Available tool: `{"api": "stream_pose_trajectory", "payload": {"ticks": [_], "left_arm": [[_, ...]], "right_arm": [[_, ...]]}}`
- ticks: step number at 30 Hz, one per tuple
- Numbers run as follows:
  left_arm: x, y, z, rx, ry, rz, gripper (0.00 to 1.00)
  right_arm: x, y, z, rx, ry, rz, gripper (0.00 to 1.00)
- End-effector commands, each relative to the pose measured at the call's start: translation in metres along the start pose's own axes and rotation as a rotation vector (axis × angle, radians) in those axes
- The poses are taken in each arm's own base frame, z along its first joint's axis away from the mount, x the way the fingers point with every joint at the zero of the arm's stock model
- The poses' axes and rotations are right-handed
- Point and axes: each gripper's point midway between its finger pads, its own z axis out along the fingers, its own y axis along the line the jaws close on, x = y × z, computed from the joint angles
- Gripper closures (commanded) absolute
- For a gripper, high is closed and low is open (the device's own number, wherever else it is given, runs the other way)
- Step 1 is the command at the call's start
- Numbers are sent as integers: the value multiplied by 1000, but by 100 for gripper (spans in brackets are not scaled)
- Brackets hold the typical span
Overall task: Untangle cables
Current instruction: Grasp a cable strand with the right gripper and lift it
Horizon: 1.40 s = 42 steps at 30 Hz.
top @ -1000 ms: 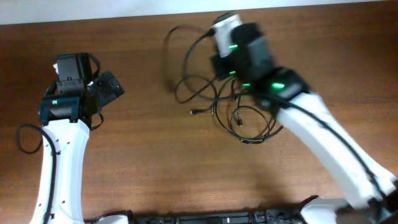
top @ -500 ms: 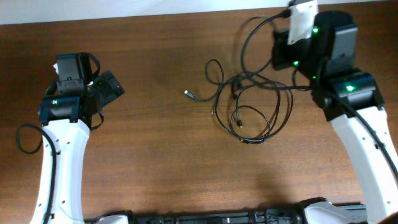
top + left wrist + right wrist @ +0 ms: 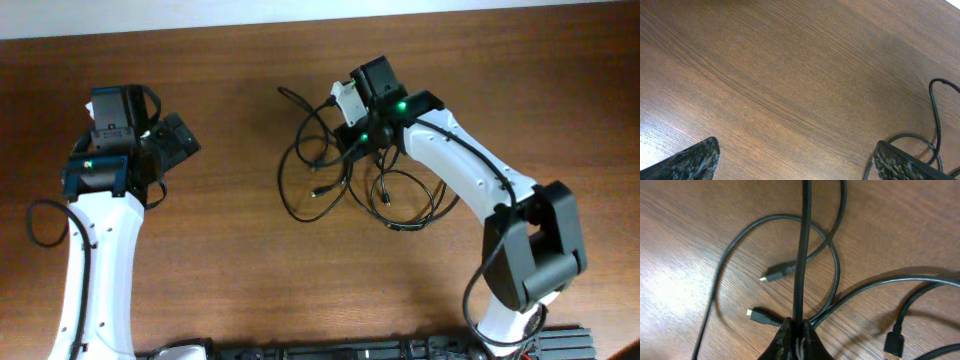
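Note:
Several thin black cables (image 3: pixel 345 175) lie in a loose tangle of loops on the wooden table (image 3: pixel 240 250), right of centre. My right gripper (image 3: pixel 352 135) hangs over the tangle's upper part. In the right wrist view it (image 3: pixel 800 330) is shut on one cable (image 3: pixel 803 240) that runs straight up from the fingertips. Small plug ends (image 3: pixel 777 272) lie on the wood under it. Far left of the tangle, my left gripper (image 3: pixel 175 140) touches no cable. Its fingers (image 3: pixel 696 159) stand wide apart, so the left gripper (image 3: pixel 795 157) is open over bare wood, with a cable loop (image 3: pixel 936 115) at the right edge.
A thicker black arm wire (image 3: pixel 40 222) loops beside the left arm's forearm. The table's far edge (image 3: pixel 200 28) meets a pale wall at the top. The right arm (image 3: pixel 470 170) stretches from the lower right across the table.
The right arm swung far right with the held cable, then back to the left over the tangle. The loops have shifted and spread leftward. The left arm has not moved.

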Motion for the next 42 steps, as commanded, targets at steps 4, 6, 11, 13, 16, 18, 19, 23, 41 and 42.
{"api": "stream_pose_trajectory", "payload": {"ticks": [4,6,11,13,16,18,19,23,41,42], "left_arm": [[-7,2,-7,-4,-29,3,1],[-7,2,-7,-4,-29,3,1],[-7,2,-7,-4,-29,3,1],[-7,2,-7,-4,-29,3,1],[-7,2,-7,-4,-29,3,1],[-7,2,-7,-4,-29,3,1],[-7,2,-7,-4,-29,3,1],[-7,2,-7,-4,-29,3,1],[-7,2,-7,-4,-29,3,1],[-7,2,-7,-4,-29,3,1]], "right_arm": [[21,-9,41,-12,98,10,92],[25,-7,53,-18,115,-42,88],[3,-8,65,91,33,-148,41],[-7,-2,68,95,-12,-135,24],[-12,-13,78,183,-29,-150,11],[-2,-19,89,193,6,-144,11],[2,-21,95,194,20,-143,14],[3,-22,99,193,24,-142,46],[-125,17,-132,80,-397,-124,96],[-128,1,-160,110,-449,-99,96]]}}
